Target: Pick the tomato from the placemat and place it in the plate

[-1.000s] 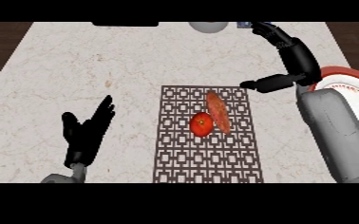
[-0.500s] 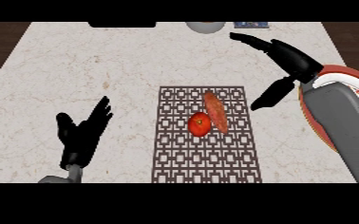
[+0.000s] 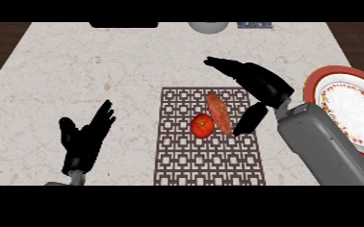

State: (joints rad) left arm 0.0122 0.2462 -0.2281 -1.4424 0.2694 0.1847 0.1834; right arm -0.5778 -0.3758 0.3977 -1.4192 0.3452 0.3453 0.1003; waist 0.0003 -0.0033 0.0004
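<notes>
My right robot hand (image 3: 259, 84) hangs open above the placemat's (image 3: 210, 161) two-o'clock corner, fingers straight, thumb reaching down beside the long orange vegetable (image 3: 217, 112), grasping nothing. The tomato (image 3: 202, 126) sits on the placemat, touching that vegetable's seven-o'clock side. The plate (image 3: 340, 94), red-rimmed, lies at three o'clock on the marble surface (image 3: 92, 72), partly under my forearm. My left robot hand (image 3: 84, 139) rests open at eight o'clock.

The counter (image 3: 107, 57) carries 1 tomato (image 3: 202, 126), 1 sweet potato (image 3: 218, 112), 1 placemat (image 3: 206, 161), 1 plate (image 3: 341, 96), and 2 hands.
</notes>
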